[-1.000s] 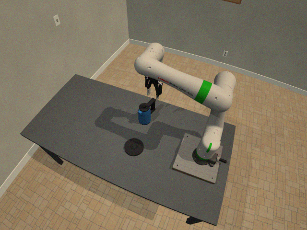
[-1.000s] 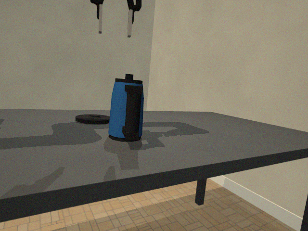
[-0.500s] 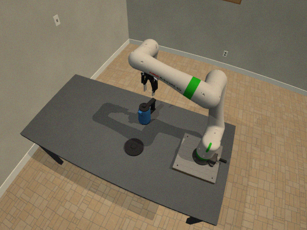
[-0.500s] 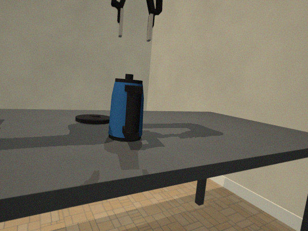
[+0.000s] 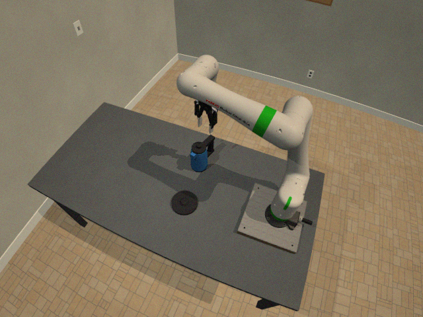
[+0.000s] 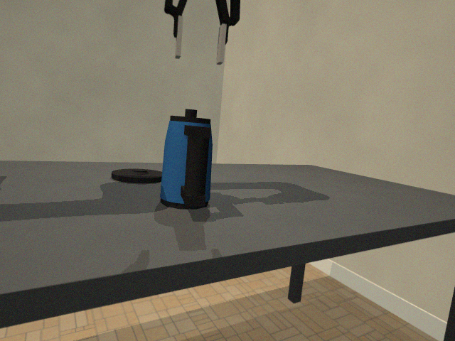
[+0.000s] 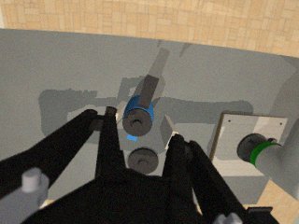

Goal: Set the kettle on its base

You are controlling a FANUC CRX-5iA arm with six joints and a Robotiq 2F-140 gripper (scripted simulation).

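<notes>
The blue kettle (image 5: pixel 198 158) with a black lid and black handle stands upright on the dark table. It also shows in the exterior view (image 6: pixel 186 160) and from above in the wrist view (image 7: pixel 137 119). The round black base (image 5: pixel 184 202) lies flat on the table apart from the kettle, nearer the front edge; it shows behind the kettle in the exterior view (image 6: pixel 136 175) and in the wrist view (image 7: pixel 143 160). My gripper (image 5: pixel 205 127) hangs well above the kettle's handle side, half open and empty; its fingertips also show in the exterior view (image 6: pixel 198 58).
The arm's mount plate (image 5: pixel 271 222) sits on the table's right side. The table's edges drop to a tiled floor; walls stand behind and to the left.
</notes>
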